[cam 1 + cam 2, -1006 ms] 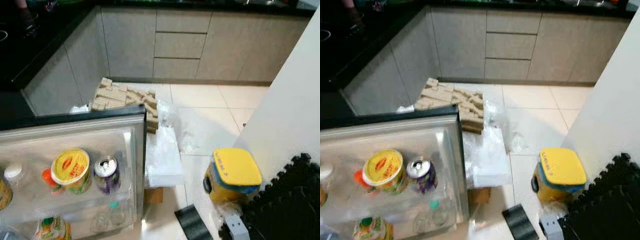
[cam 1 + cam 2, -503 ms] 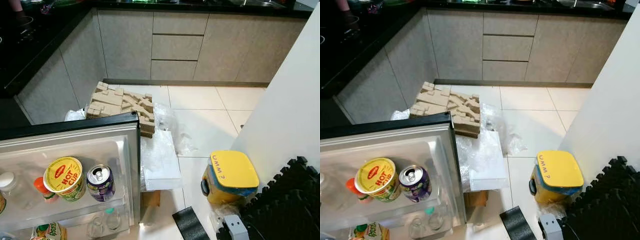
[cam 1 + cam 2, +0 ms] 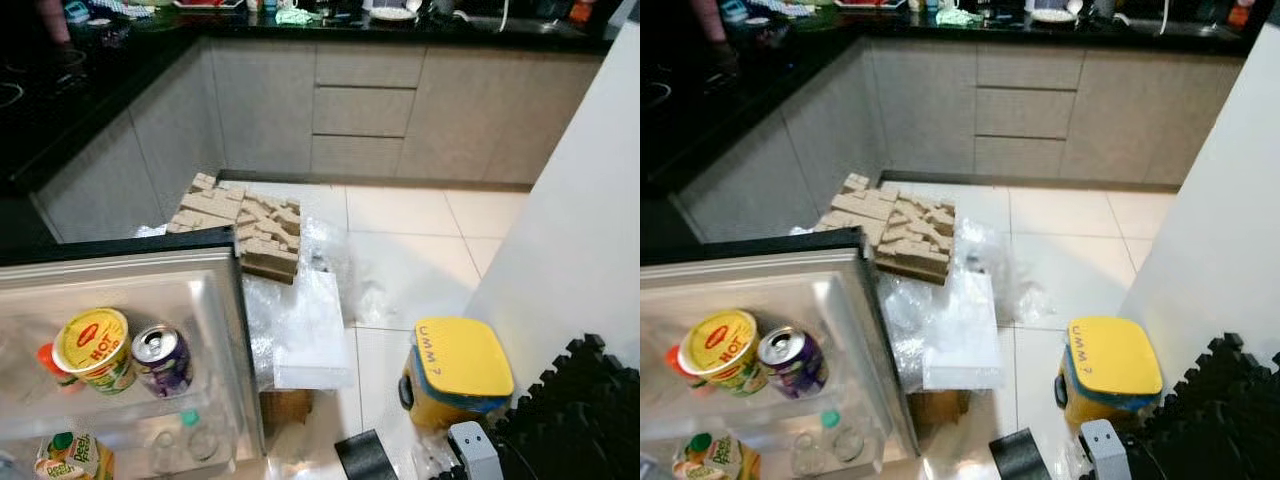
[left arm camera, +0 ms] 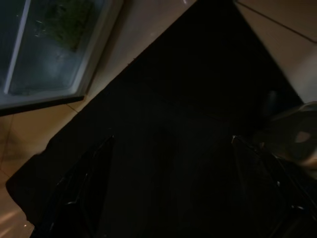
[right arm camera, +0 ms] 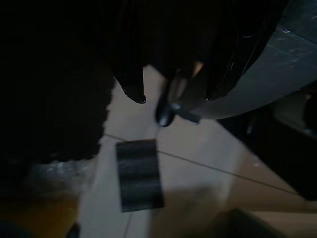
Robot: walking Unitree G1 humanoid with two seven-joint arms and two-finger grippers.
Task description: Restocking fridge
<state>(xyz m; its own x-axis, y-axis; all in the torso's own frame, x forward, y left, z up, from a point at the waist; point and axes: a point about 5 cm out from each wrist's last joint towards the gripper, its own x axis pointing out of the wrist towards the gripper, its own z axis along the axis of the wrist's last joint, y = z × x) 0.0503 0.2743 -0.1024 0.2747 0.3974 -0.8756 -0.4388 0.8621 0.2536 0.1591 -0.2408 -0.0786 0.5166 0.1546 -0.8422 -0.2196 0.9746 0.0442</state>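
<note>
The fridge door (image 3: 225,330) stands open at the lower left. Its clear shelf holds a yellow-lidded noodle cup (image 3: 93,345), a purple drink can (image 3: 160,358) and a small orange-capped bottle (image 3: 50,362). Below them sits a green and yellow packet (image 3: 62,452). A yellow-lidded container (image 3: 458,368) stands on the floor tiles to the right. My left gripper (image 4: 173,139) hangs open over a dark mat (image 4: 188,99) by the fridge's corner, holding nothing. My right gripper (image 5: 176,94) hangs in shadow above the tiles and a small dark ribbed pad (image 5: 138,173).
Cardboard packing (image 3: 245,222), clear plastic wrap (image 3: 300,300) and a white foam slab (image 3: 312,345) lie on the floor beside the door. Grey cabinets (image 3: 365,110) under a black counter (image 3: 90,70) line the back and left. A white wall (image 3: 580,230) and black foam mat (image 3: 580,410) are at right.
The whole view has shifted and tilted up, bringing the countertop into sight and moving the fridge shelf toward the lower left. None of the things themselves has moved.
</note>
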